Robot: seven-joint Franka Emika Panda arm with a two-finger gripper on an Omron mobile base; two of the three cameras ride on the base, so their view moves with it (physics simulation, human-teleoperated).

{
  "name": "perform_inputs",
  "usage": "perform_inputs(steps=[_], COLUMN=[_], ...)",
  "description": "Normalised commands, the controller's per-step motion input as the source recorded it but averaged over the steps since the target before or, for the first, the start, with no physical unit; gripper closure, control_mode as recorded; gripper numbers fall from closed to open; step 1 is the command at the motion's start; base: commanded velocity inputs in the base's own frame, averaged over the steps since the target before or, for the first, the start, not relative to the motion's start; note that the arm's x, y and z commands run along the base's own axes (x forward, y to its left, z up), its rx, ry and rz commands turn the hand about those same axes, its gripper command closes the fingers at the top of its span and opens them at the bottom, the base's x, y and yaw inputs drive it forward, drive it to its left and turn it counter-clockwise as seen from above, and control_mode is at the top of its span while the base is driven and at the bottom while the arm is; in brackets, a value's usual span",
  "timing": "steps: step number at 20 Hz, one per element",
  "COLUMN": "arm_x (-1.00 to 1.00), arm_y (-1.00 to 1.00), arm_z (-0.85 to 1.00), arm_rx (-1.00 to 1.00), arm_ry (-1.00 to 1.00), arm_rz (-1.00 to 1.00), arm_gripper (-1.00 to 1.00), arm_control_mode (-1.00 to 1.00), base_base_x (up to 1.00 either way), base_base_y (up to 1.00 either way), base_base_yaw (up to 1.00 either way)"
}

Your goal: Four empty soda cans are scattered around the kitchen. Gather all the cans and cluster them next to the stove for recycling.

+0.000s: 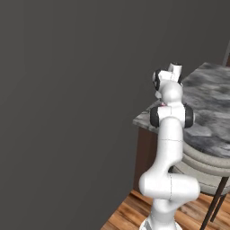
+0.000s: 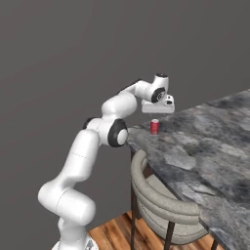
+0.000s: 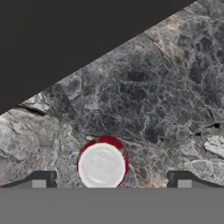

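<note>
One red soda can (image 2: 155,127) with a silvery top stands upright on the grey marble table (image 2: 205,146), close to its corner. My gripper (image 2: 156,114) hangs straight above it, pointing down. In the hand view the can (image 3: 103,164) sits between my two dark fingertips (image 3: 41,179), nearer the left one, and touches neither. The gripper (image 3: 111,180) is open with nothing in it. The stove is out of view.
A chair with a curved grey back (image 2: 161,200) is tucked against the table's near edge, right beside my arm. A dark grey wall (image 2: 58,49) runs behind the table. The table's edge (image 3: 87,65) lies just beyond the can. Wooden floor (image 1: 130,211) below.
</note>
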Motion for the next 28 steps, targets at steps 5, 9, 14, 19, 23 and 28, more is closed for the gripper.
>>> perform_inputs(steps=[5,9,14,19,23,28], arm_x=[0.01,0.0,0.0,0.01,0.0,-0.01], arm_y=[0.08,0.14,-0.05,0.0,0.0,0.13], arm_z=[-0.19,-0.28,-0.3,-0.27,-0.34,-0.34], arm_rx=[-0.04,-0.01,0.0,0.0,0.0,0.0], arm_ry=[0.18,0.03,0.0,-0.02,0.0,0.0], arm_rz=[0.0,-0.01,-0.01,0.0,0.0,-0.02], arm_gripper=[-1.0,-1.0,-1.0,-1.0,-1.0,1.0], arm_control_mode=[-1.0,-1.0,-1.0,-1.0,-1.0,-1.0], base_base_x=[0.0,0.0,0.0,0.0,0.0,0.0], base_base_y=[0.0,0.0,0.0,0.0,0.0,0.0], base_base_yaw=[0.0,0.0,0.0,0.0,0.0,0.0])
